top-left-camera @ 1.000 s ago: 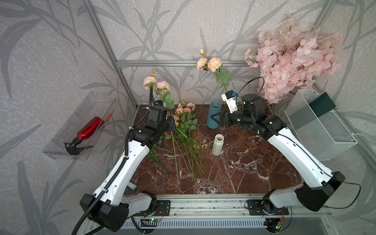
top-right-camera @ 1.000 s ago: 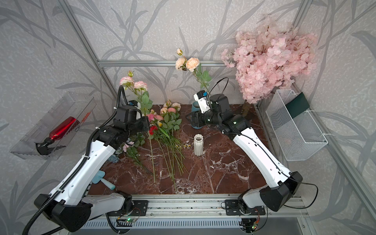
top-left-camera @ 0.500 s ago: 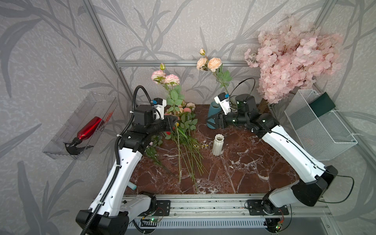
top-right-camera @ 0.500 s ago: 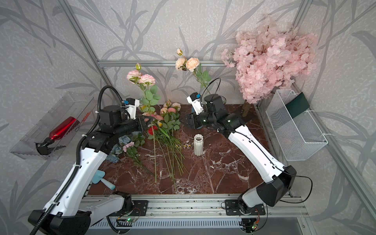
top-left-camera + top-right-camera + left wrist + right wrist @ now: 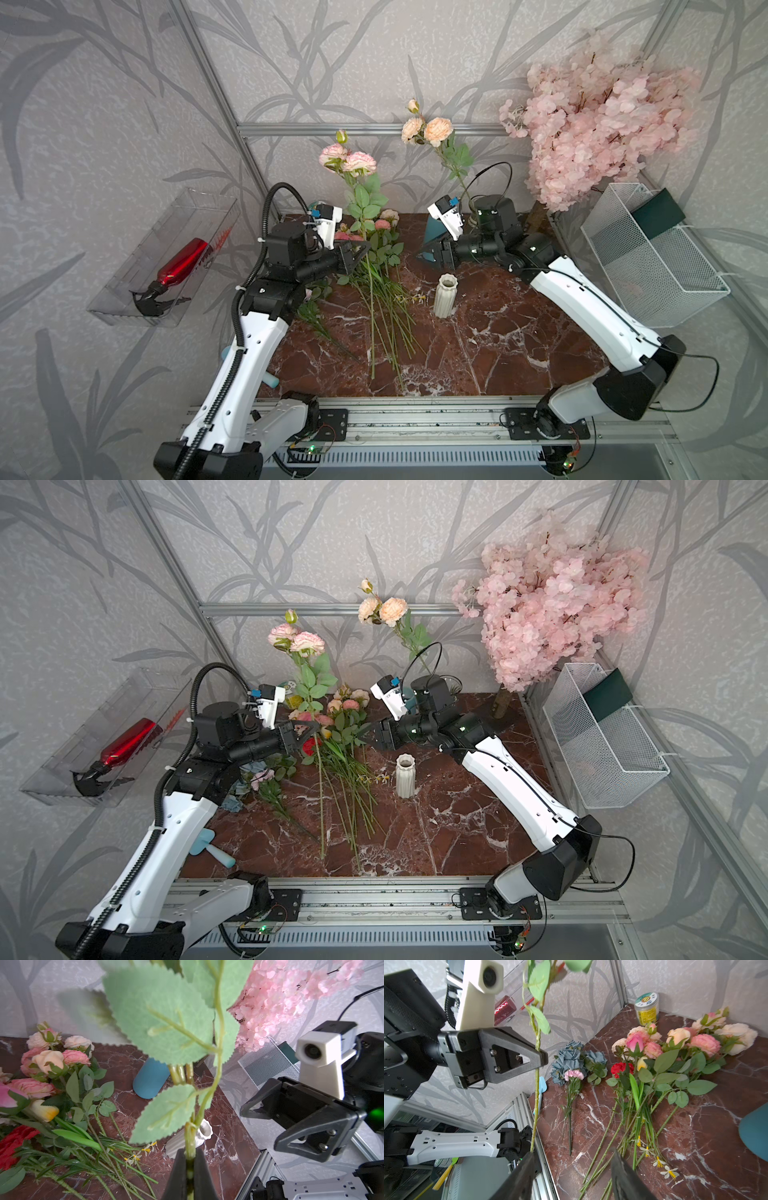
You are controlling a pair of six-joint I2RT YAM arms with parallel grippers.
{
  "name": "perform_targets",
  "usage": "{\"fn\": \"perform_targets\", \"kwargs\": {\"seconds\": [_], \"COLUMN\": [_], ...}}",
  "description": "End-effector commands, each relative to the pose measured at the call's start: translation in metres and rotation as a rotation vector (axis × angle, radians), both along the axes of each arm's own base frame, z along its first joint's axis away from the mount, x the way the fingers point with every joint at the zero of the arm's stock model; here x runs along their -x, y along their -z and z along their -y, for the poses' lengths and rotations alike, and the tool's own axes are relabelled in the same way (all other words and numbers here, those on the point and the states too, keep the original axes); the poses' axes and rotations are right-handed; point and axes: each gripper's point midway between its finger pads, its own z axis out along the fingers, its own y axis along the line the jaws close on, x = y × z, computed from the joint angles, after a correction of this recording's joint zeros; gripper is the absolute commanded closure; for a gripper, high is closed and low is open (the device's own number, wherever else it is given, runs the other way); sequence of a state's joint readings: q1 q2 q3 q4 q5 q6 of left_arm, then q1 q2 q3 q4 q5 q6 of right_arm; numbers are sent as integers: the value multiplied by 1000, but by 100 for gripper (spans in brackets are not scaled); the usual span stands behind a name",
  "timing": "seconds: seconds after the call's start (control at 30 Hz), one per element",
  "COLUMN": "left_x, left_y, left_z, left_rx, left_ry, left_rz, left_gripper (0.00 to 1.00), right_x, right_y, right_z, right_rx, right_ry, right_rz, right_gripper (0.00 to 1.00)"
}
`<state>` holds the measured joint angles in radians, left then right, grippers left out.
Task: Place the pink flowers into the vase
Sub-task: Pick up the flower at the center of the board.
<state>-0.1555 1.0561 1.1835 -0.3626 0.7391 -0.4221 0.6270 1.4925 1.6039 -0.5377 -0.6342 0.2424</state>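
Note:
My left gripper [image 5: 365,250] [image 5: 312,730] [image 5: 190,1167] is shut on the green stem of one spray of pink flowers [image 5: 347,159] [image 5: 296,638]. The spray stands upright over the table and its bare stem hangs below the jaws [image 5: 536,1093]. More pink flowers [image 5: 385,219] [image 5: 705,1042] lie in a pile at the back of the table. A white ribbed vase [image 5: 445,296] [image 5: 405,777] [image 5: 204,1132] stands in the middle, and a blue vase [image 5: 435,230] [image 5: 150,1081] behind it. My right gripper [image 5: 424,254] [image 5: 573,1167] is open and empty, facing the held stem from close by.
A peach spray [image 5: 428,129] stands behind my right arm, its base hidden. The blossom tree [image 5: 590,116] and a wire basket [image 5: 648,266] are at the right. Blue hydrangeas [image 5: 571,1059], a red flower [image 5: 620,1068] and a jar [image 5: 646,1008] are near the pile. A wall tray holds a red bottle [image 5: 183,262].
My left arm has raised the held spray and swung it right, toward the table's middle. My right arm has moved left toward it, its jaws still open.

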Motion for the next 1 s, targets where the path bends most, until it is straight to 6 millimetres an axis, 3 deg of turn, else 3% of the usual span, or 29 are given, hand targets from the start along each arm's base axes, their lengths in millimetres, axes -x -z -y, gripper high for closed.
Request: {"fn": "perform_targets", "kwargs": {"seconds": [0.0, 0.13, 0.37, 0.5, 0.97], "left_x": [11, 14, 20, 21, 30], "left_y": [-26, -35, -38, -39, -47], "left_z": [9, 17, 23, 26, 29], "left_rx": [74, 143, 188, 222, 250], "left_ry": [89, 163, 224, 251, 289], "left_rz": [70, 66, 61, 48, 62], "left_gripper": [100, 100, 100, 100, 100], "right_x": [13, 16, 25, 29, 25], "right_y": [-1, -4, -13, -22, -19], "right_z": [-9, -13, -32, -41, -61], "right_rx": [-50, -95, -198, -272, -357], "right_ry": [-71, -95, -170, -205, -227], "right_rz": [-12, -20, -34, -46, -101], "right_gripper": [42, 44, 60, 62, 66]}}
